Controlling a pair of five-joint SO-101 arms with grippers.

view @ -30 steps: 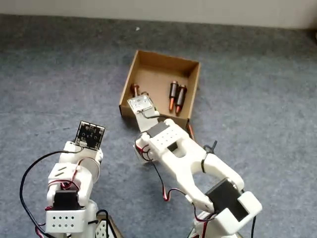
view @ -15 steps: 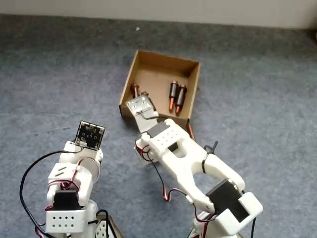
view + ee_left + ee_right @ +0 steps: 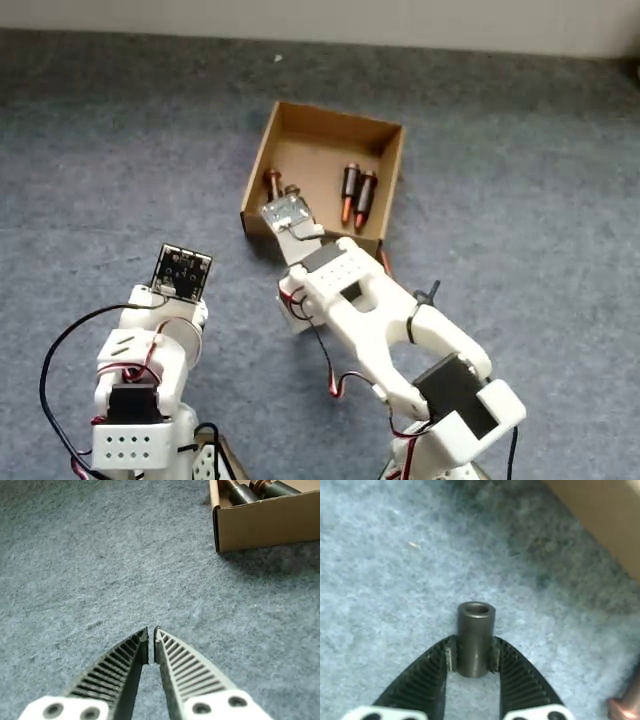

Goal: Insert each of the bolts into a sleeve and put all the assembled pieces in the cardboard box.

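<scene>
The right gripper clamped a dark cylindrical metal sleeve over grey carpet just beside the brown cardboard box holding copper-tipped assembled pieces, while the left gripper sat with fingers together.

The bench is covered in grey-blue carpet. A box sits on it just toward 12 o'clock from the middle, open side up. One bolt lies on the carpet, close against the box's 5 o'clock corner.
</scene>
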